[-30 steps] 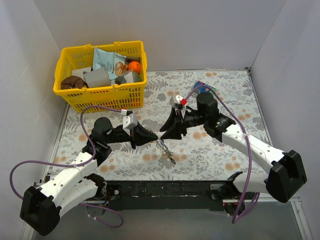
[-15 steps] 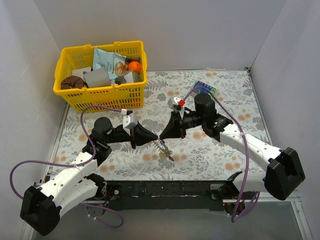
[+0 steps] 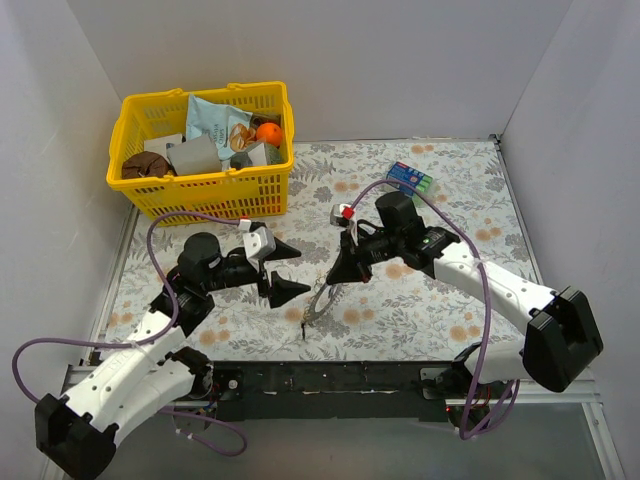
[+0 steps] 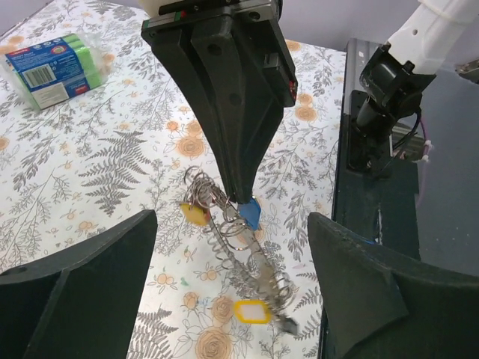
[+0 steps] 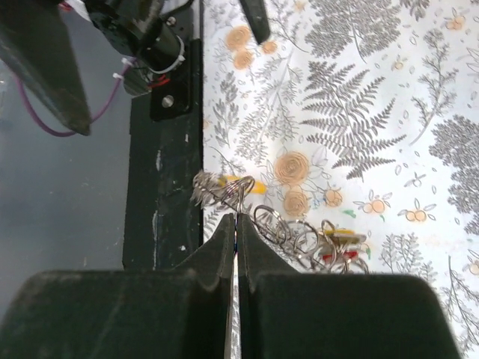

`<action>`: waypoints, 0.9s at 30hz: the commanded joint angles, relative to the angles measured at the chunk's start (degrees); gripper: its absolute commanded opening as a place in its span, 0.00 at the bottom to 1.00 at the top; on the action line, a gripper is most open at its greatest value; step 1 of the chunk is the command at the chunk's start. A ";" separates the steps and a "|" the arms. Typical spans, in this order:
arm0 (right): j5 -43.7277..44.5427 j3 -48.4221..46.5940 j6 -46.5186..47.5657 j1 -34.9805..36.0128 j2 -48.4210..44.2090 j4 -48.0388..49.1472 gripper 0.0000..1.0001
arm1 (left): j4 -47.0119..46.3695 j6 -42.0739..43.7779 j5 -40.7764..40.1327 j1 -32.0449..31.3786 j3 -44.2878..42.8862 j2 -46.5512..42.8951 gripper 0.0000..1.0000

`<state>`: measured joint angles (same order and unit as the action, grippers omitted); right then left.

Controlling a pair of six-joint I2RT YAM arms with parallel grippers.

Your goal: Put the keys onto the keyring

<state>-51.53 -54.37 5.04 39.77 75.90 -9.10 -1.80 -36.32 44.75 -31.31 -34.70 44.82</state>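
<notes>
**Keyring** (image 3: 318, 303): a thin metal hoop with a coiled edge. It hangs from the tip of the right gripper (image 3: 341, 276) over the floral table cloth (image 3: 470, 170), near the front edge and between the two arms. From above it shows as a narrow slanted loop. Its lower end reaches toward the cloth, but whether it touches cannot be told.

**Keys:**
- The blue-headed key (image 4: 251, 213) sits just under the right gripper's tip.
- The yellow-headed key (image 4: 196, 215) lies beside it, on the coil's other side.
- Both sit among the wire, and whether they are threaded on is unclear.
- A red speck (image 5: 334, 258) in the tangle is too small to identify.
- A yellow-rimmed tag (image 4: 251, 310) lies at the coil's low end.

**Right gripper:** the jaws are pressed together, pinching the keyring's wire at its top. In the wrist view its own fingers cover part of the coil.

**Left gripper** (image 3: 287, 268): the jaws are spread wide and hold nothing. It sits just left of the keyring and apart from it. The frame edge cuts off its fingers in the wrist view.

**Other:**
- The yellow basket (image 3: 210, 195) stands rear left, its heaped contents partly hidden.
- The blue-green packet (image 3: 410, 178) lies rear right, behind the right arm.
</notes>
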 commanded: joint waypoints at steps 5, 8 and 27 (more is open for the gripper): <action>8.36 -3.21 4.55 0.22 0.66 -11.99 0.01 | 8.40 6.43 -0.20 -0.07 -4.76 5.01 0.79; 10.12 0.74 3.58 0.22 -1.18 -12.69 0.01 | 7.61 6.52 1.13 -0.07 -5.29 8.09 0.79; 16.37 8.75 -0.56 0.31 -4.62 -17.35 0.01 | -9.43 1.25 6.05 -10.52 -2.31 24.34 0.65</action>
<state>-35.29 -43.31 3.42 39.88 71.05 -25.04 -5.15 -34.81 49.41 -38.72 -38.15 66.92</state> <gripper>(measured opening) 0.031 0.667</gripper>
